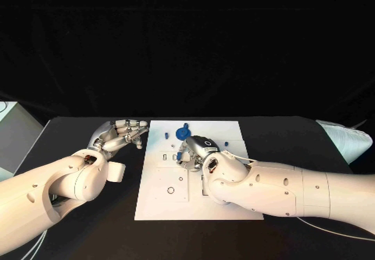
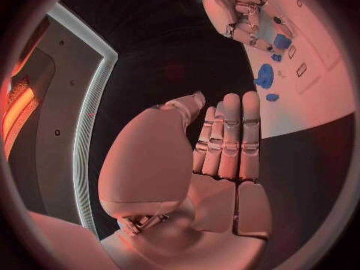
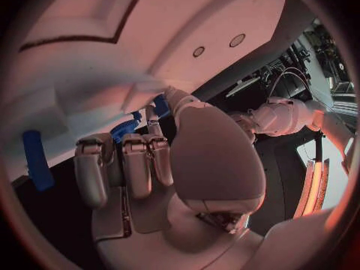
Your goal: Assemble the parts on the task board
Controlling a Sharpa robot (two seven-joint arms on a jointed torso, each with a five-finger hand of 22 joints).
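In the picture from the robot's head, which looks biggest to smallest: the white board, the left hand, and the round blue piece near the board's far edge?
As they look in the head view:
1. task board, by far the largest.
2. left hand, held up beside the board's left edge.
3. round blue piece, clearly the smallest.

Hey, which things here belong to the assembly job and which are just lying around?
Job:
- task board
- large blue part
- small blue part
- right robot hand, over the board
- left robot hand, beside the board

Lying about:
- white bundle at the table's right edge
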